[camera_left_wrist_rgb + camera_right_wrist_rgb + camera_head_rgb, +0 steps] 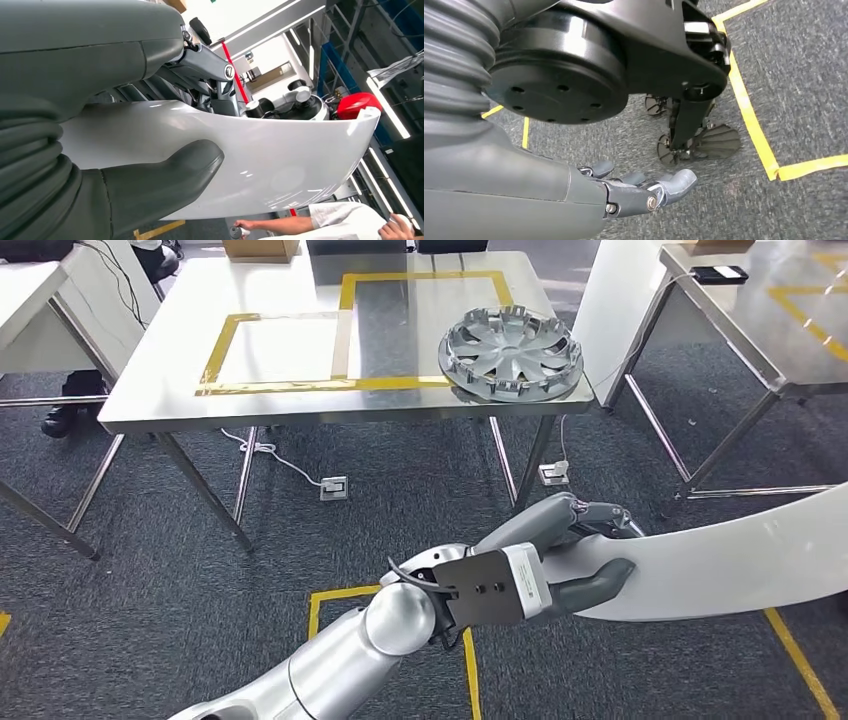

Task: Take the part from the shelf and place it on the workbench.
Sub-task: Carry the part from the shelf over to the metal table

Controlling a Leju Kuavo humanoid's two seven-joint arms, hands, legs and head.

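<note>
Gripping the long white curved panel (730,560) at one end with our left hand (570,550), short of the workbench (160,390), we judge it light, glossy, slippery, liable to swing; right hand (644,192) hangs empty, fingers loosely extended.

I lose the white panel (720,560) past the head view's right edge, beyond my left hand (565,555). Its fingers behind the panel are hidden. The cardboard box (262,249) on the desk (180,390) is cropped.
</note>
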